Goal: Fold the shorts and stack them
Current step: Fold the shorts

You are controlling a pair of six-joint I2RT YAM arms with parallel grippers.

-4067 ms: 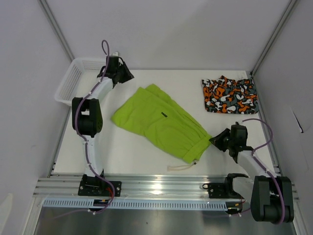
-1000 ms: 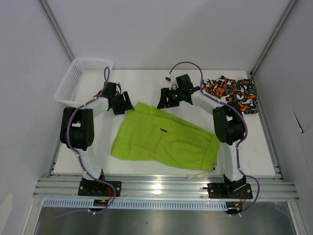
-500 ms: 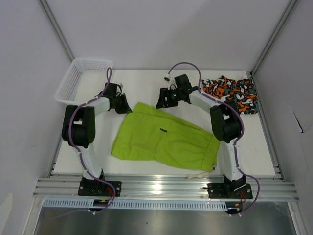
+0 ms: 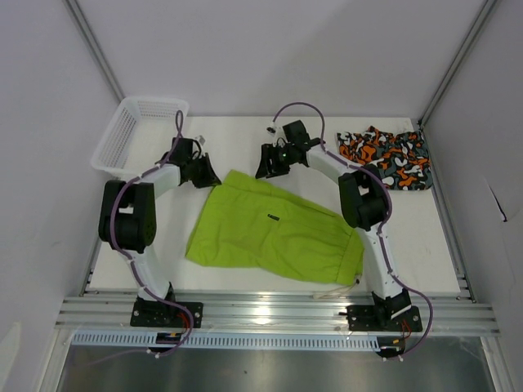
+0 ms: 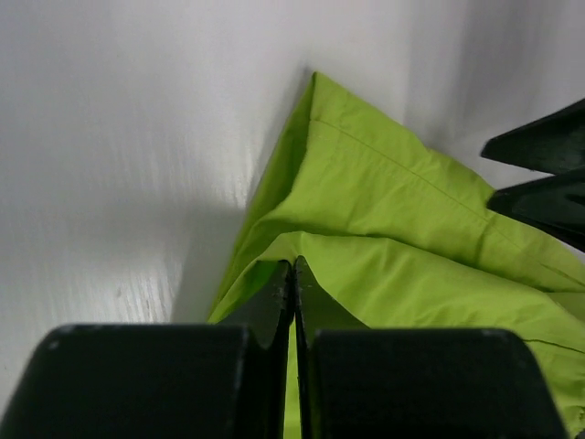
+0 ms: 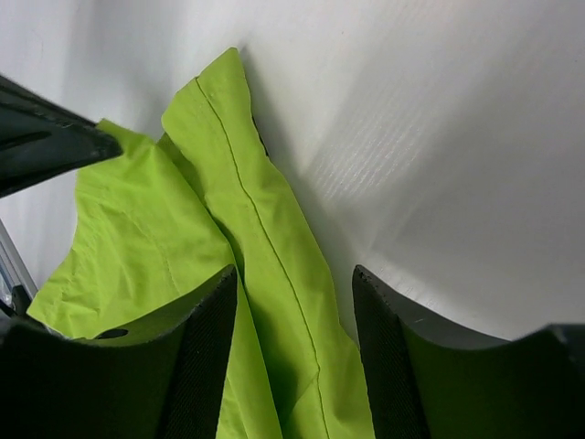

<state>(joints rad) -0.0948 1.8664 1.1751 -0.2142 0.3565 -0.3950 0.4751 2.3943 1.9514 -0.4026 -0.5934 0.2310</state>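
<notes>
Left gripper [image 5: 292,283]: my jaws are pressed together, pinching a fold of the lime green shorts [image 4: 274,224] at the left end of their far hem.
Right gripper [image 6: 294,273]: my jaws are wide apart, straddling the same hem further right — gripping nothing yet.
Step in hand: probably securing both far corners for a fold; I should close the right on both layers, then lift level with the left, keeping the hem taut.
Green pair: mid-table, slanting toward the near right.
Camo shorts [image 4: 384,157]: far right corner, well apart.
</notes>
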